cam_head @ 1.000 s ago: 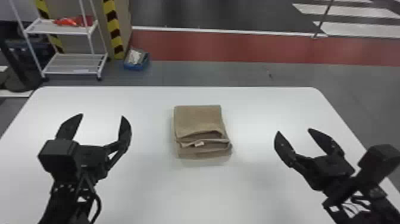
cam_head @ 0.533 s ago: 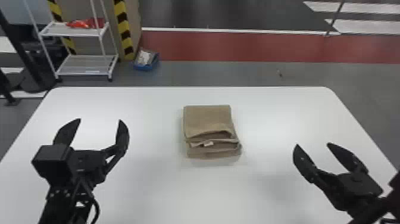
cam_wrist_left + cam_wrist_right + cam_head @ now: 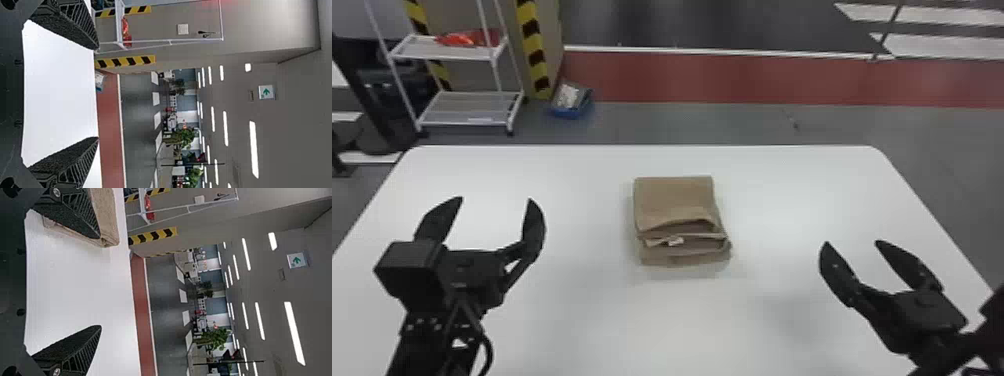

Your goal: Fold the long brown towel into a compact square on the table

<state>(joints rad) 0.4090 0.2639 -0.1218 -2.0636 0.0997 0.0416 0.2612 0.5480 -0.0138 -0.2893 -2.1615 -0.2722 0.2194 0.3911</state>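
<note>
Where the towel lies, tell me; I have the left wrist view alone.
Observer: The towel is on the table, to the right of your left hand.
Operator: Give me the state of the right hand.
Observer: The right hand is open, with nothing between its fingers.
Operator: Now report the towel's folds.
Observer: Its layers are stacked, and their folds show on the side nearest the robot, with a small pale tag among them.

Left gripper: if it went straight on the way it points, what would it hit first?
Probably nothing: the left gripper seems free to pass over the white table, though its height is unclear.
</note>
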